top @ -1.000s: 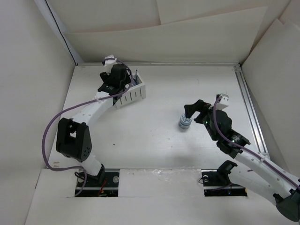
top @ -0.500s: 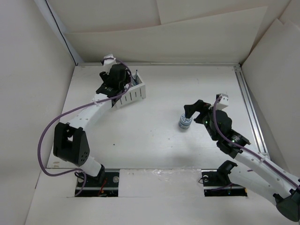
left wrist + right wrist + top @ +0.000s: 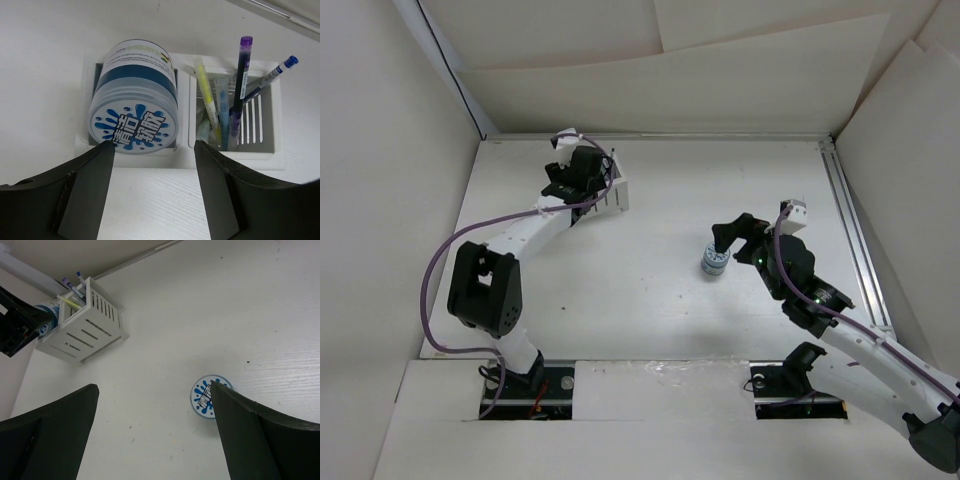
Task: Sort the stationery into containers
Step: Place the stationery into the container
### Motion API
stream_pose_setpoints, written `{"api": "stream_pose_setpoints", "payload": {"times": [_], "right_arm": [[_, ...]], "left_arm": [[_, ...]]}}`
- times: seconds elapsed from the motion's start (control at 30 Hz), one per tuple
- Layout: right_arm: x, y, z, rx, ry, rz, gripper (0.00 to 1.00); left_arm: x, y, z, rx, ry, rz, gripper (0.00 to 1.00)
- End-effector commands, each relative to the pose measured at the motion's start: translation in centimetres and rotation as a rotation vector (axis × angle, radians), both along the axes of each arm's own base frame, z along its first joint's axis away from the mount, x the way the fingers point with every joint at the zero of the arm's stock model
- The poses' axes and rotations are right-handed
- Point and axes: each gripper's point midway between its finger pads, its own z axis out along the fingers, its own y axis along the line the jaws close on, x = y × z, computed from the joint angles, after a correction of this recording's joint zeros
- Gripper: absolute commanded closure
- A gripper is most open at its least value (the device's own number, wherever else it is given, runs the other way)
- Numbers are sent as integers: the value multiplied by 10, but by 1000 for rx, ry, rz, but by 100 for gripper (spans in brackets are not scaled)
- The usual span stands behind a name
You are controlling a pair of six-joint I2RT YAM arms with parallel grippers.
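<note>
The white slatted organizer (image 3: 235, 150) stands at the back left of the table (image 3: 612, 196). One blue-and-white tub (image 3: 134, 112) sits in its left compartment. Several pens (image 3: 239, 95), blue, purple and yellow-green, stand in its right compartment. My left gripper (image 3: 154, 146) is open and empty just above and in front of the organizer; in the top view (image 3: 578, 180) it covers part of it. A second blue-and-white tub (image 3: 713, 261) stands on the table mid-right. My right gripper (image 3: 154, 386) is open above it, and its right finger overlaps the tub (image 3: 206, 396) in the wrist view.
A metal rail (image 3: 850, 230) runs along the table's right edge. White walls (image 3: 650, 90) close in the back and sides. The organizer also shows far off in the right wrist view (image 3: 82, 332), with the left gripper's dark body beside it.
My left gripper has moved a little lower over the organizer, and that arm's elbow has swung. The right arm and the tub below it have not moved.
</note>
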Motion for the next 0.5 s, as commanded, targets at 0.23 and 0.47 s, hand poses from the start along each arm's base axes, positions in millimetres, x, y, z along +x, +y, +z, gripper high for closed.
{"api": "stream_pose_setpoints", "payload": {"times": [0.23, 0.47], "right_arm": [[2, 3, 18, 35, -60, 13, 0], [2, 5, 15, 31, -51, 22, 0]], "left_arm": [[-11, 14, 50, -54, -160, 47, 36], [2, 18, 50, -24, -139, 73, 30]]}}
